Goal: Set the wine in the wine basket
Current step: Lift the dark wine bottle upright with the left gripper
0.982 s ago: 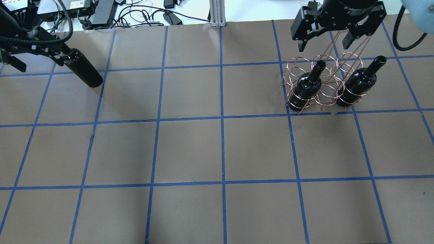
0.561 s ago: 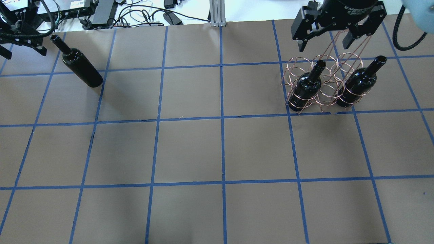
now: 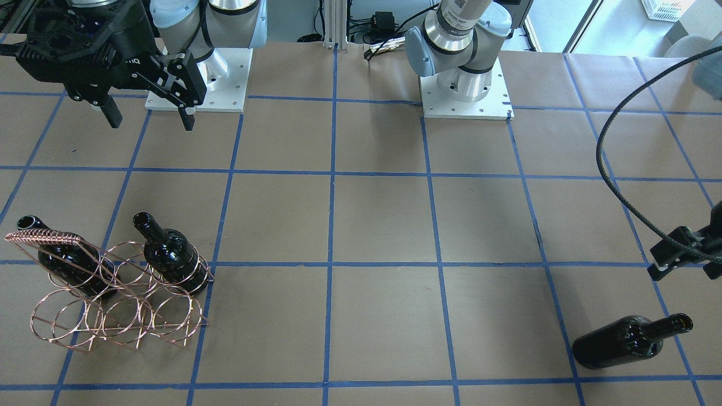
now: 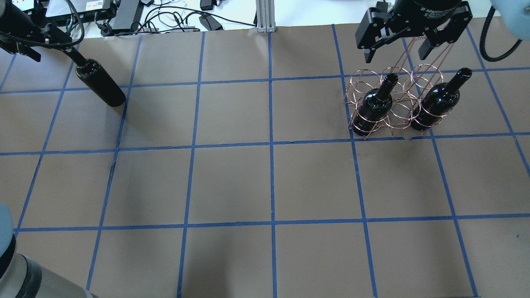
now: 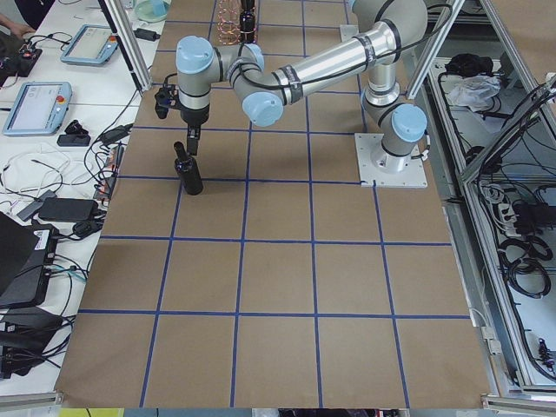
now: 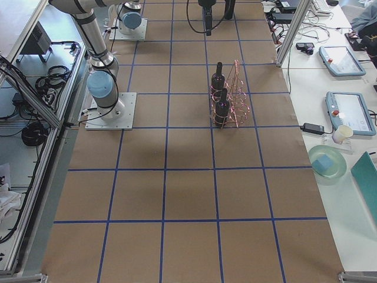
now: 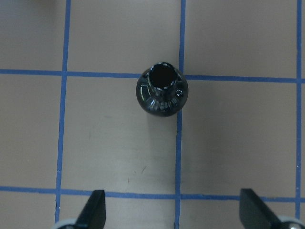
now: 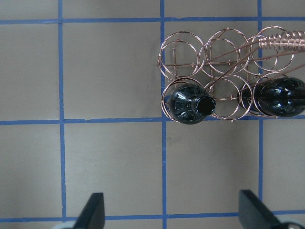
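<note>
Covering the tabletop: we see brown paper, ruled into squares by blue tape.
Far edge: we find cables and power bricks on a white bench.
Wine: upright on the tabletop at the robot's far left, well apart from the wine basket.
Basket load: two other bottles stand in the end rings of its robot-side row.
Left gripper: spread, above the wine, not touching it.
Right gripper: spread, raised clear of the wine basket.
</note>
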